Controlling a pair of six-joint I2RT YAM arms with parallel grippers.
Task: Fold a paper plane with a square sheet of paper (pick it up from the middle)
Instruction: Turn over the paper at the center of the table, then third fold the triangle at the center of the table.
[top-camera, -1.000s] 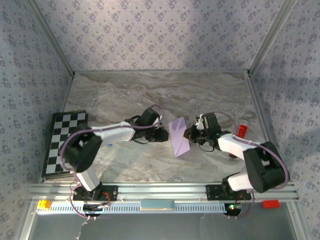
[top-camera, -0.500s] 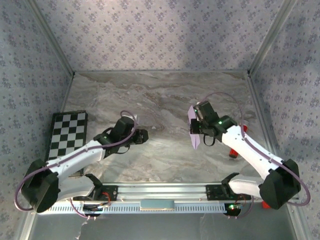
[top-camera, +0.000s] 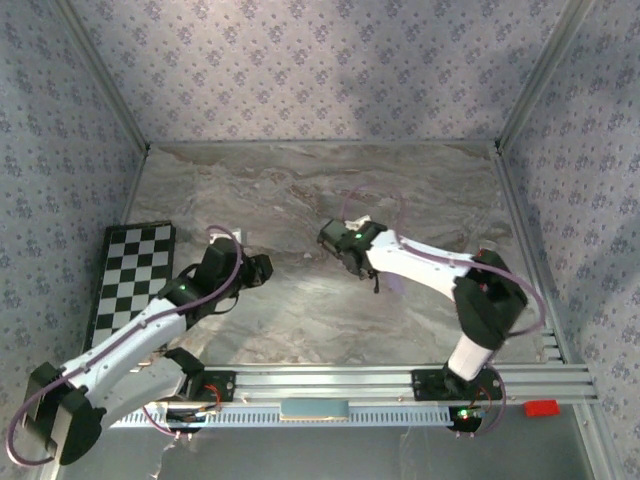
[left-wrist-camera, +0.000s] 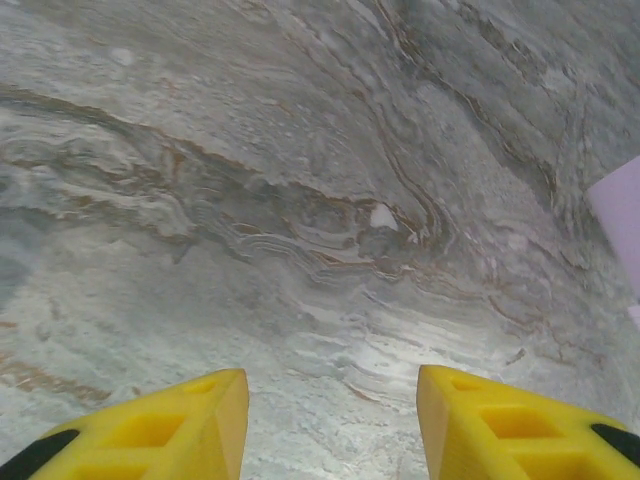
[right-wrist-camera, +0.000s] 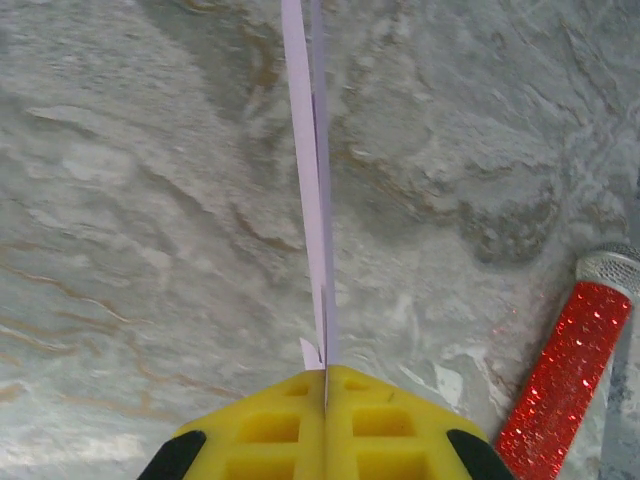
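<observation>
The pale lilac paper (right-wrist-camera: 312, 180) is folded into thin layers and shows edge-on, running straight away from my right gripper (right-wrist-camera: 326, 372). That gripper's yellow jaws are shut on the paper's near end, above the marble table. From above, the right wrist (top-camera: 345, 243) is bent back under its forearm, and a sliver of the paper (top-camera: 394, 285) shows below the arm. My left gripper (left-wrist-camera: 330, 420) is open over bare marble with nothing between its fingers. A lilac corner of the paper (left-wrist-camera: 622, 220) shows at the right edge of its view. Seen from above, the left gripper (top-camera: 266, 268) is left of the paper.
A red glittery microphone (right-wrist-camera: 568, 370) lies on the table just right of the held paper. The black-and-white chequered board (top-camera: 130, 280) lies at the table's left edge. A red block (top-camera: 540, 407) sits on the front rail at the right. Patterned walls close in three sides.
The left gripper opened wider and pulled back to the left. The right arm kept the paper near mid-table, swinging its wrist round and turning the paper edge-on.
</observation>
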